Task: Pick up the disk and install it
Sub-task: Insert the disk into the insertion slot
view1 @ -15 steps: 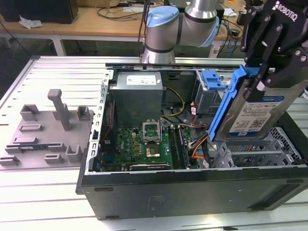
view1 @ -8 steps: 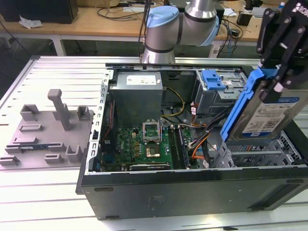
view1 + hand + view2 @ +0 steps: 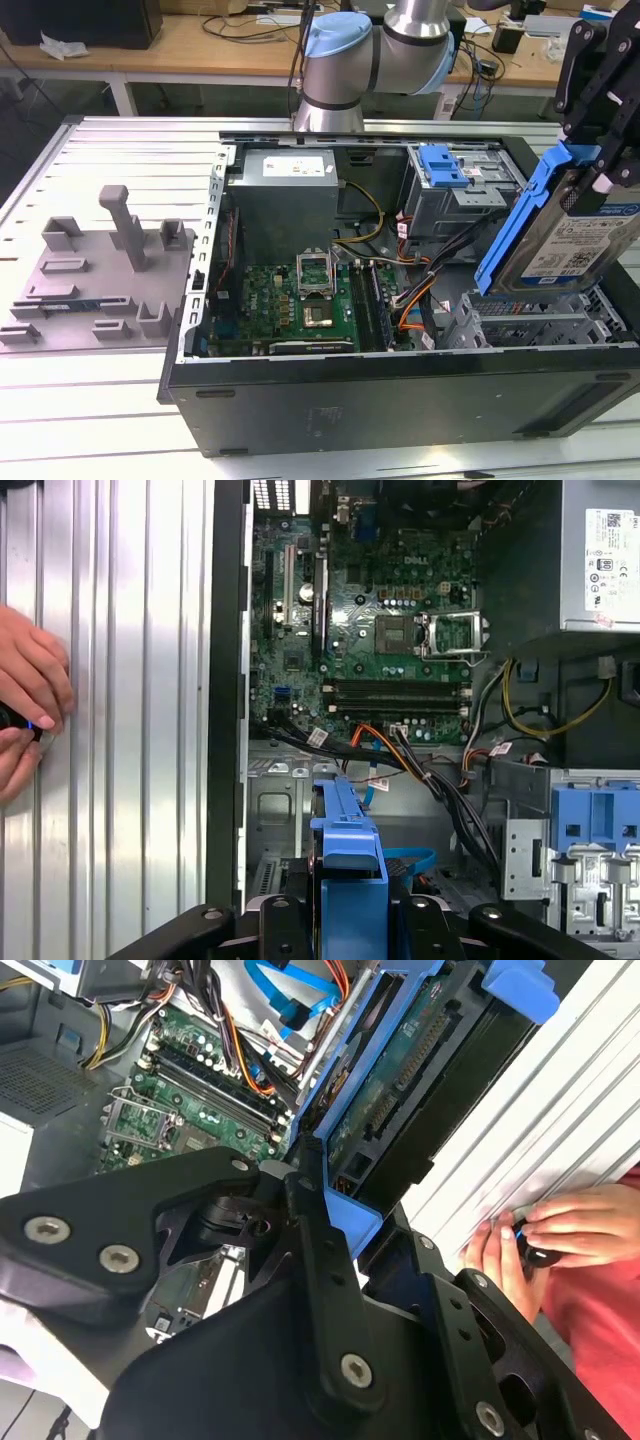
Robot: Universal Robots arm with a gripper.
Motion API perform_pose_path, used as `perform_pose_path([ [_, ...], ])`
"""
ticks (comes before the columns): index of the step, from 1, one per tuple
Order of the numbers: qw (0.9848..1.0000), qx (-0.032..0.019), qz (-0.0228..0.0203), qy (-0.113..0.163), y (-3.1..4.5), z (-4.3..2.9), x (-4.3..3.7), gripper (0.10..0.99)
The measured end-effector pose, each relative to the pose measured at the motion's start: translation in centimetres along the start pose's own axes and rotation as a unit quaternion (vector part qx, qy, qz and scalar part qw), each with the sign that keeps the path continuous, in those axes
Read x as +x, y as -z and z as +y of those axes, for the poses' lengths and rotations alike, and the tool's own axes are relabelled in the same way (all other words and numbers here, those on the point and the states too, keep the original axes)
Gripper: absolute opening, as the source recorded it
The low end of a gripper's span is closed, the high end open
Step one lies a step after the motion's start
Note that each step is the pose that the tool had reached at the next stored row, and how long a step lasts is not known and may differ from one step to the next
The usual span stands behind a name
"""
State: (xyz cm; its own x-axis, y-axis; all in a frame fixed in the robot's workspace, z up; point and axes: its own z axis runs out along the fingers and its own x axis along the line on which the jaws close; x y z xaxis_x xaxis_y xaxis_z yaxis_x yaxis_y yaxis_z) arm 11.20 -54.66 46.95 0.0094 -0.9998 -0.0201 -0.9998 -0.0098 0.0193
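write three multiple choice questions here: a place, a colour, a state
1. Where is the flat silver disk in its blue plastic carrier?
A on the floor
B tilted above the open black computer case, at the exterior view's right
C in a drawer
2. What colour is the blocky fixture plate at the exterior view's left?
A grey
B orange
C green
3. How is the black gripper?
A open, empty
B shut on the disk
C lying on the floor
B, it hangs over the case; A, grey throughout; B, it clamps the carrier.
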Motion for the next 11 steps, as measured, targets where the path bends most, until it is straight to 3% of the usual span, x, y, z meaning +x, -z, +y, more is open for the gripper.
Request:
perform_pose_path([
  [11,1.0,0.0,-0.0001,0.0,-0.4,-0.01,0.07,0.365],
])
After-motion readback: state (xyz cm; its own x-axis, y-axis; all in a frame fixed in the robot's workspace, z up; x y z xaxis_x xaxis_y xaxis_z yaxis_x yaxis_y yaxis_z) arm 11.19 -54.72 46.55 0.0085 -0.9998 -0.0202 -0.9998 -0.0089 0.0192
